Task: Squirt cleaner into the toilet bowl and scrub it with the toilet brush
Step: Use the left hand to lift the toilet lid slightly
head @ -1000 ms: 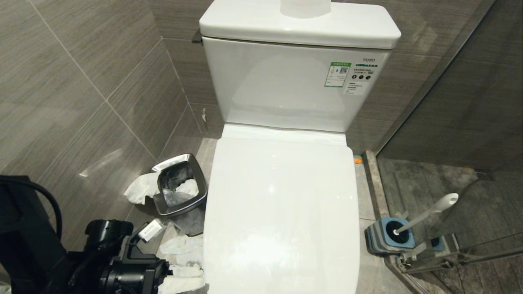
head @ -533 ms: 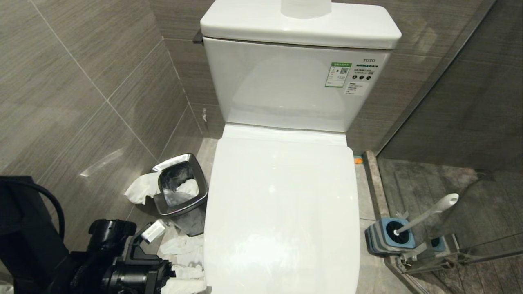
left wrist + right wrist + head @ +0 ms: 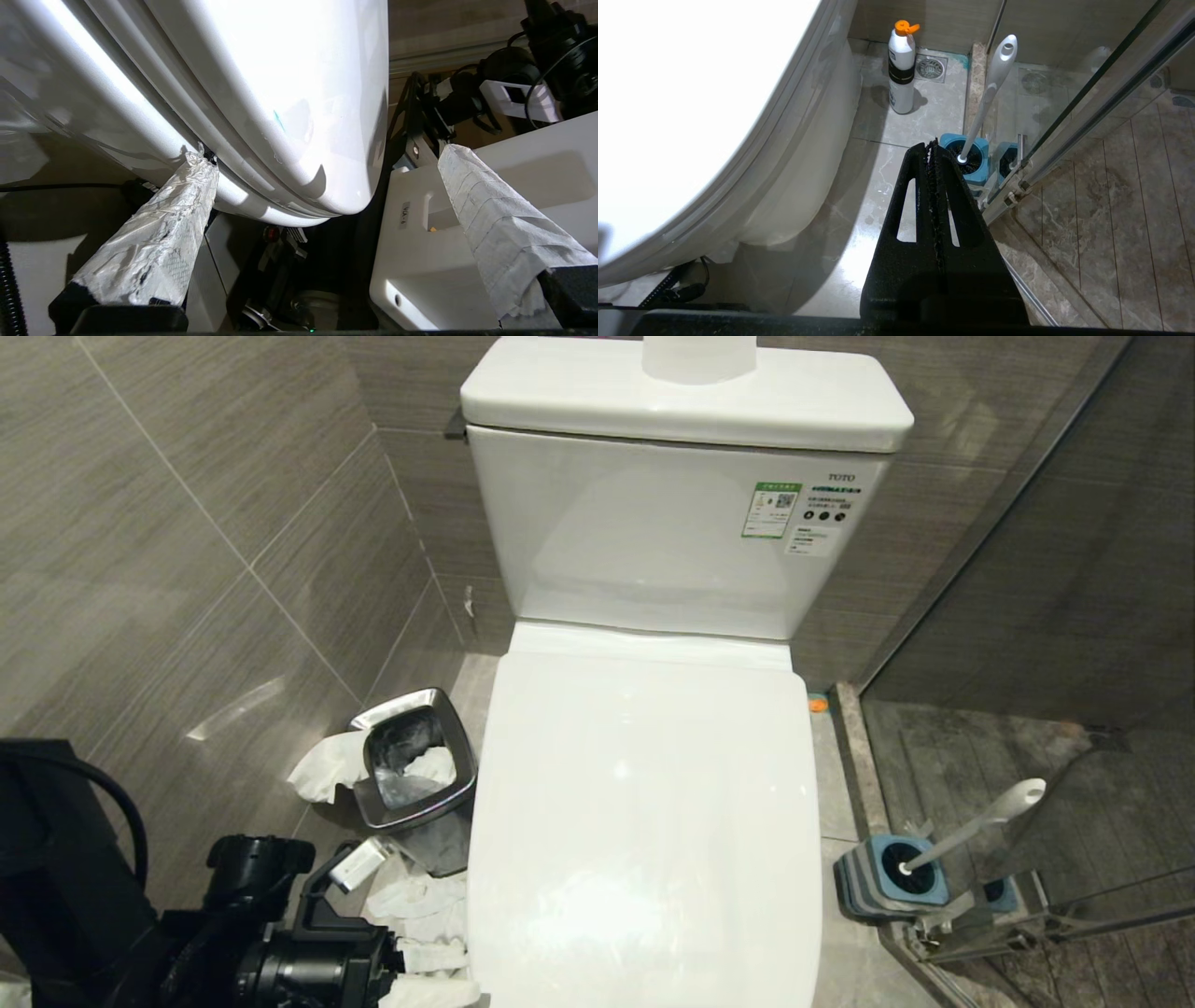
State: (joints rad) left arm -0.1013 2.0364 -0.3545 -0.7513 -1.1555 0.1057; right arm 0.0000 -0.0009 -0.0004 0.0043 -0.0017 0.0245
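The toilet's white lid (image 3: 644, 803) is down, so the toilet bowl is hidden. My left gripper (image 3: 324, 156) is open at the lid's front-left corner. One paper-wrapped fingertip (image 3: 202, 161) touches the seam under the lid; the other (image 3: 451, 158) is clear of it. A small teal smear (image 3: 278, 120) marks the lid. The toilet brush (image 3: 971, 826) stands in its blue holder (image 3: 887, 877) on the floor to the right, its white handle (image 3: 994, 79) sticking up at a slant. A white bottle with an orange cap (image 3: 901, 65) stands beside the toilet. My right gripper (image 3: 931, 144) is shut and empty, short of the holder.
A square steel bin (image 3: 411, 765) with crumpled tissue (image 3: 322, 770) stands left of the toilet, with more tissue (image 3: 415, 896) on the floor near my left arm (image 3: 280, 952). A glass shower door (image 3: 1087, 93) and its rail run right of the holder. Tiled walls close in.
My left gripper has edged slightly closer to the lid's front-left edge. The right arm, the brush and the lid are as they were.
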